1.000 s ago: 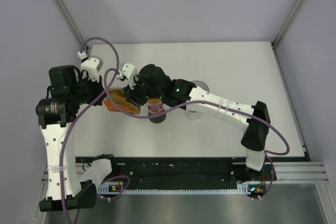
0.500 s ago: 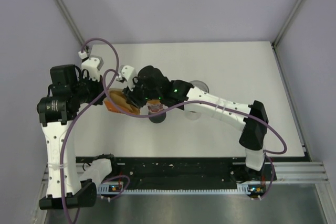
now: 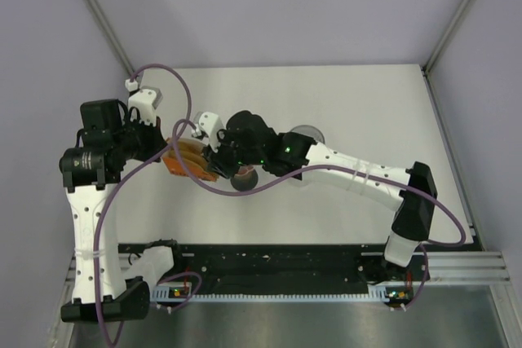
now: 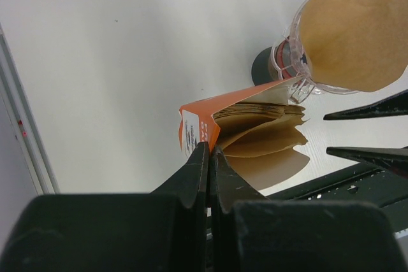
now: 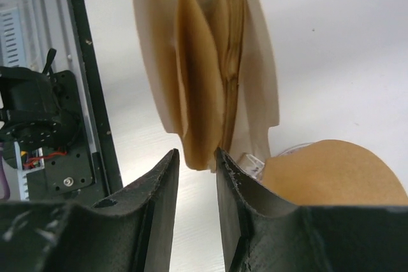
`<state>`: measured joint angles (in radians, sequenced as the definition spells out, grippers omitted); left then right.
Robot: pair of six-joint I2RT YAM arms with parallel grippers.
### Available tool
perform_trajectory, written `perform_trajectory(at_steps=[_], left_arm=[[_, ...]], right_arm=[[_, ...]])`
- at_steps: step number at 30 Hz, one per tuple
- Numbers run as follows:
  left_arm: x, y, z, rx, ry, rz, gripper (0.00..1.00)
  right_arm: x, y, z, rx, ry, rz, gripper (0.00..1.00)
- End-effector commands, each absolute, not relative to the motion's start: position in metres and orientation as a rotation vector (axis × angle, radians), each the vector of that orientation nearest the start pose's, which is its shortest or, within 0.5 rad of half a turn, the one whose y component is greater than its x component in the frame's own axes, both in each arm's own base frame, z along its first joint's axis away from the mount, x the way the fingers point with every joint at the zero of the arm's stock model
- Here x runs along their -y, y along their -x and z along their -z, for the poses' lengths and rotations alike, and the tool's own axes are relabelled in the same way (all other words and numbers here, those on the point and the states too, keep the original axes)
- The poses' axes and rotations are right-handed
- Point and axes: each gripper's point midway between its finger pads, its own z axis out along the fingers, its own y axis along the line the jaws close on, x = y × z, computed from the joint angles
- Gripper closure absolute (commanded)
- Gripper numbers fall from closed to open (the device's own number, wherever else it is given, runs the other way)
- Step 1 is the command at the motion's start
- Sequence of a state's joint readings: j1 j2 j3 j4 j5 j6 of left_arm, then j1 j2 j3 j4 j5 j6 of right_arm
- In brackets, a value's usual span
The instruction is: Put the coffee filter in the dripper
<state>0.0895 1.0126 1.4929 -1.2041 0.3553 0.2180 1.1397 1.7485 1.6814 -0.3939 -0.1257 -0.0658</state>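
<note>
My left gripper (image 4: pixel 208 152) is shut on the flap of an orange filter box (image 4: pixel 199 125) and holds it above the table. The box is open, with a stack of brown paper filters (image 4: pixel 264 133) fanning out of it. The clear dripper (image 4: pixel 292 52) stands just beyond the box, and one brown filter (image 4: pixel 354 30) sits in its mouth. My right gripper (image 5: pixel 196 156) is open, and the lower edge of the box's filters (image 5: pixel 204 74) hangs between its fingertips. In the top view the box (image 3: pixel 181 160) is left of the dripper (image 3: pixel 243 178), with both grippers meeting at it.
A grey round object (image 3: pixel 308 133) lies behind the right arm. The black rail (image 3: pixel 277 270) runs along the table's near edge. A purple cable (image 3: pixel 175 91) loops over the left arm.
My right gripper has moved slightly at the open mouth of the box. The left gripper has held the box nearly still.
</note>
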Motion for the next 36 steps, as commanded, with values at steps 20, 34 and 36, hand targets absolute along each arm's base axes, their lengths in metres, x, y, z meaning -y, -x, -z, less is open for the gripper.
perform_trajectory(at_steps=[20, 34, 36], left_arm=[[0.036, -0.232, -0.320, -2.185, -0.342, 0.257, 1.00], [0.036, -0.232, -0.319, -2.186, -0.343, 0.258, 1.00], [0.035, -0.232, -0.318, -2.188, -0.344, 0.251, 1.00]], right_arm=[[-0.502, -0.191, -0.269, -1.675, 1.256, -0.860, 0.74], [-0.510, -0.201, -0.265, -1.697, 1.233, -0.844, 1.00], [-0.507, -0.203, -0.266, -1.701, 1.229, -0.836, 1.00]])
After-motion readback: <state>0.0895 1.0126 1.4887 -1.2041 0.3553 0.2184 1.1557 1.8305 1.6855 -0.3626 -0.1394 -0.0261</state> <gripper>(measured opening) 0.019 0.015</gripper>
